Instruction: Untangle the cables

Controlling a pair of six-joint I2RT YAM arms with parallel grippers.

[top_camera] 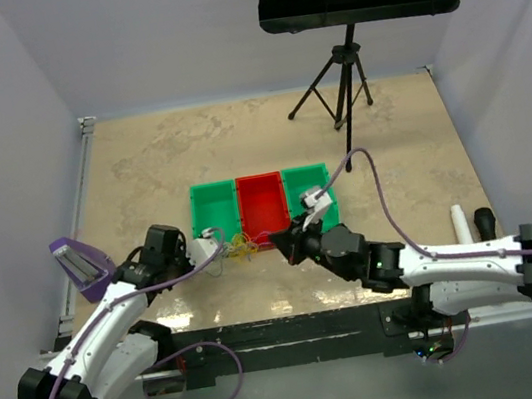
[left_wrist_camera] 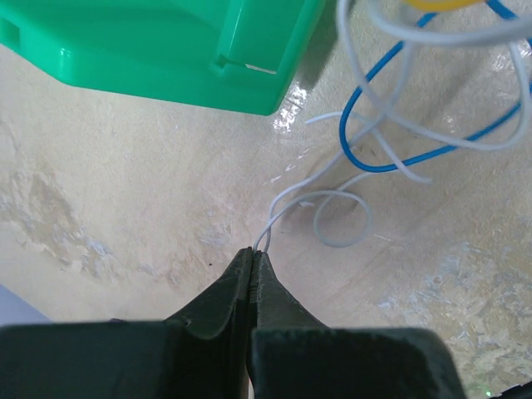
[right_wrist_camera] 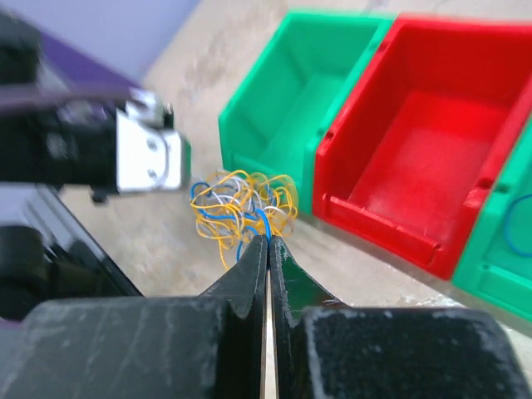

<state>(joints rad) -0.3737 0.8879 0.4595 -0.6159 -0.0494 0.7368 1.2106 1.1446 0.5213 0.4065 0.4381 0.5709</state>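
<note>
My left gripper [left_wrist_camera: 252,254] is pinching a whitish cable [left_wrist_camera: 287,199], my right gripper [right_wrist_camera: 268,241] a blue cable [right_wrist_camera: 259,221]; the cables [right_wrist_camera: 239,204] are hanging knotted, so I'm judging nearly everything left.

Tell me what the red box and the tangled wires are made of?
The red box looks like hard plastic: smooth, slightly shiny, with moulded edges. The tangled wires seem plastic-coated, thin and bendy, curling in yellow, blue and white loops.
</note>
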